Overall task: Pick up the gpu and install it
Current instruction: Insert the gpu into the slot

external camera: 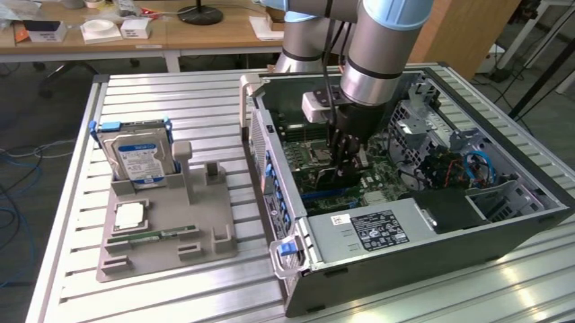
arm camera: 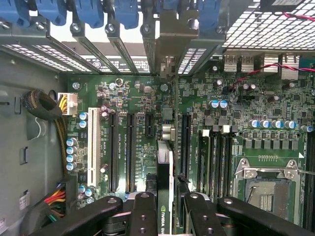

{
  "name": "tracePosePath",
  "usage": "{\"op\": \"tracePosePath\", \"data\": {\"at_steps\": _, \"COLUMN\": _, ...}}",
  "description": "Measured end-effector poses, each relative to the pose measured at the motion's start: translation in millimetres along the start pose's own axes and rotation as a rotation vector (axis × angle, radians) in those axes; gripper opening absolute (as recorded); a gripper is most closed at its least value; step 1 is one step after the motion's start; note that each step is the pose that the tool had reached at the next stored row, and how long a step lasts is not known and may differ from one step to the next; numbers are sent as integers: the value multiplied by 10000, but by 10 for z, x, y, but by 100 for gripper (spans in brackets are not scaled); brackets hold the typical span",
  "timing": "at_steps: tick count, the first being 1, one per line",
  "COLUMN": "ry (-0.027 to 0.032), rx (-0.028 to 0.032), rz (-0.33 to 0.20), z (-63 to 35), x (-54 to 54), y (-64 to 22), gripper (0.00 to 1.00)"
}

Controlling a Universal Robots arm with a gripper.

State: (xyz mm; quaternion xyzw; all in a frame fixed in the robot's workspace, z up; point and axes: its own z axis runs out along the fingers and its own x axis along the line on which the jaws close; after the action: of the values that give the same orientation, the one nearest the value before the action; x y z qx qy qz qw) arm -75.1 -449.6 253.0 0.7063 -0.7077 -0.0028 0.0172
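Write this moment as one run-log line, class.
gripper: shut on gpu | gpu: edge-on, upright over motherboard slots | location: inside open computer case | hard drive: in gray holder outside

The gpu (arm camera: 165,191) is seen edge-on above the motherboard (arm camera: 133,98), its lower end cut off between the gripper (arm camera: 165,216) fingers (arm camera: 142,214), whose tips are in view. The label text beside them is cropped.

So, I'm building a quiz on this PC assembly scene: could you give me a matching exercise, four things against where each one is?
Things:
1. gpu
2. hard drive
3. memory stick
4. power supply

Places:
A. lying flat on the grey holder
B. standing upright on the grey holder
C. between the pincer's fingers, over the motherboard
D. inside the case, at its near corner

Pairs: 1-C, 2-B, 3-A, 4-D
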Motion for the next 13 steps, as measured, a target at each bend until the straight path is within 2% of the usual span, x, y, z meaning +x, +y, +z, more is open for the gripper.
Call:
{"op": "tracePosePath", "data": {"at_steps": 6, "ry": 4, "rx": 4, "rz": -162, "z": -1, "x": 0, "y": -39, "gripper": 26}}
{"op": "tracePosePath", "data": {"at_steps": 13, "ry": 6, "rx": 12, "rz": -165, "z": -1, "x": -26, "y": -28, "gripper": 26}}
